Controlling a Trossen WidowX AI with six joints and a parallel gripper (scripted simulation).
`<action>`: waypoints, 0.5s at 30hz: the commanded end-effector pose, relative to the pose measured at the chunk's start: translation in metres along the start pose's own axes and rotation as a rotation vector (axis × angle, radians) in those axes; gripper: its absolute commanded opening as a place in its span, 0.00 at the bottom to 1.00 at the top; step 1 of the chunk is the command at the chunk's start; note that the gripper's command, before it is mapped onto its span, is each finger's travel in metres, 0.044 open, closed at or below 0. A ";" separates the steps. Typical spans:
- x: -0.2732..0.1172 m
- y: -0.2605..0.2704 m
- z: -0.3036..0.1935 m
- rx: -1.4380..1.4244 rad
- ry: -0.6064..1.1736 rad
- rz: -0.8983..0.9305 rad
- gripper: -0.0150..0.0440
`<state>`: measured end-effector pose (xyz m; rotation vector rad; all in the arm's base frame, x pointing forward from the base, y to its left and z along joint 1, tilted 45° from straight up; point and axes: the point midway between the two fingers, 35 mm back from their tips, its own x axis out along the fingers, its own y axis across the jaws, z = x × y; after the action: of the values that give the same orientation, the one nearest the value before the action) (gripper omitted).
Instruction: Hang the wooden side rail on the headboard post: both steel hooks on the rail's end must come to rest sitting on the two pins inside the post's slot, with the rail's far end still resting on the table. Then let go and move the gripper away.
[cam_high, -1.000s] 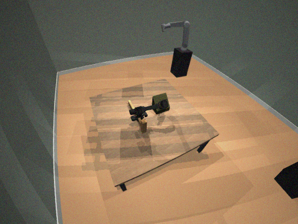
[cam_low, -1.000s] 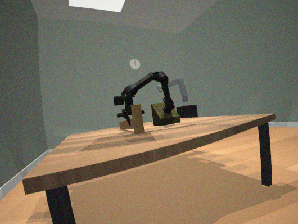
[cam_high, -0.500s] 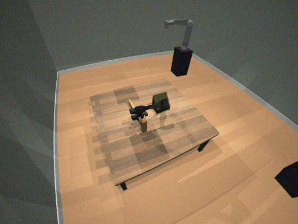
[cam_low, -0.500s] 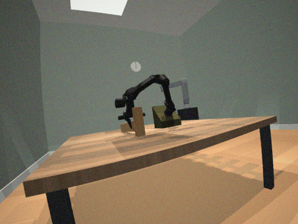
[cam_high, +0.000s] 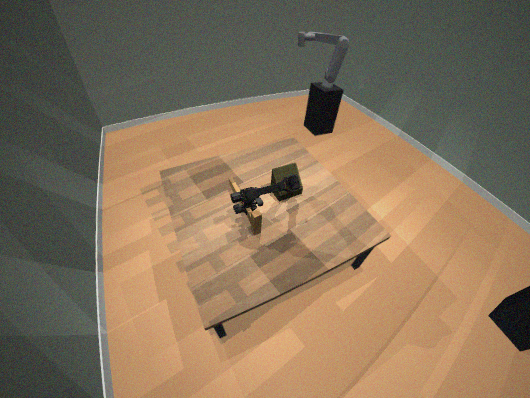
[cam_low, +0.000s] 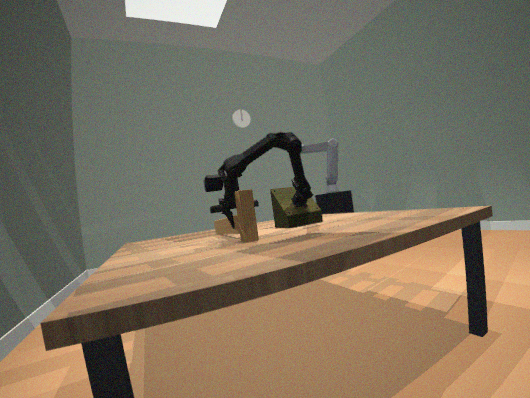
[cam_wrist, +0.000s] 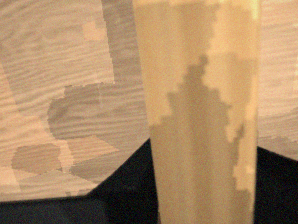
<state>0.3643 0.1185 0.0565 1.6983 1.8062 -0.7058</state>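
- Exterior view, folks, and at far left we have the wooden rail (cam_high: 233, 186) (cam_low: 225, 226) (cam_wrist: 200, 75), its far end poking out low by the worktop (cam_high: 300, 265) (cam_low: 175, 280); we can't tell whether it touches.
- Next along, our gripper (cam_high: 250, 205) (cam_low: 233, 222) (cam_wrist: 183, 142), and it's pinching the rail! From the wrist, the wood runs lengthwise between the fingers, up and down our picture.
- Here's the line that matters: from overhead, the rail's long axis slants from upper left down toward the post (cam_high: 257, 225) (cam_low: 247, 215), which stands upright just beside us. We judge the coming move is lining up along that axis, then lowering onto the pins.
- Hooks and pins? Hidden from us, so we can't call them seated; let go early and the rail could drop.
- Far right, the olive block (cam_high: 295, 172) (cam_low: 287, 215) carries our only arm (cam_high: 270, 190) (cam_low: 262, 149), well apart from the rail.
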 end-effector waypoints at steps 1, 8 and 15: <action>-0.006 0.002 -0.002 -0.001 -0.001 0.015 0.25; -0.006 0.003 -0.003 -0.002 -0.001 0.015 0.25; -0.006 0.003 -0.004 -0.002 -0.001 0.015 0.25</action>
<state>0.3646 0.1198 0.0578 1.6978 1.8073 -0.7071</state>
